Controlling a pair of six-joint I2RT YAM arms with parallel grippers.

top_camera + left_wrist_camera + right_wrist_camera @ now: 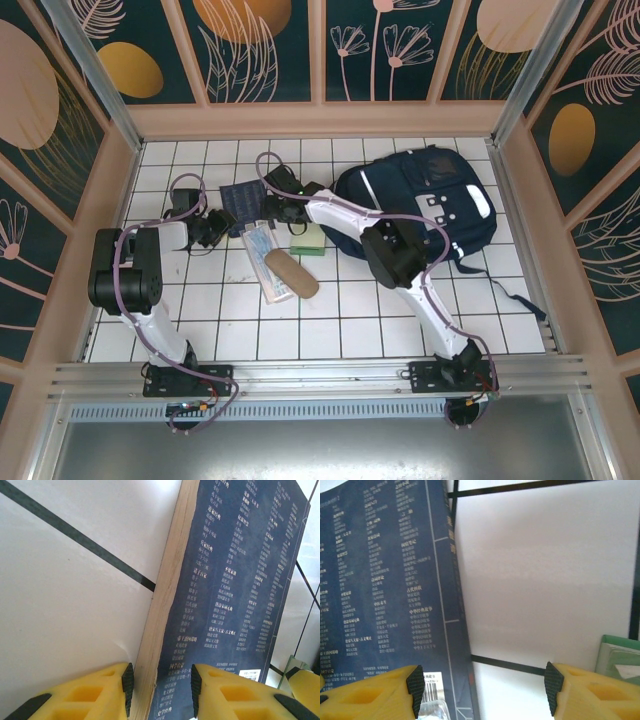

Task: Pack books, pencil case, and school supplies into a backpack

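Observation:
A navy book (240, 200) with white print lies at the back left of the tiled floor. My left gripper (218, 228) is at its near left corner. In the left wrist view that gripper (161, 687) is open over the book's edge, one pad at the tan page edge and the other on the cover. My right gripper (272, 208) is at the book's right side. It (483, 690) stands open astride the book's (380, 580) spine edge and holds nothing. The navy backpack (430, 200) lies at the back right. A brown pencil case (291, 273) rests on a clear packet (262, 255).
A pale green flat box (308, 240) sits just right of the packet, and its corner (620, 657) shows beside my right finger. The clear packet's end (432, 711) lies on top of the book's near edge. The right arm's forearm reaches across in front of the backpack. Wooden walls ring the white tiles (340, 310).

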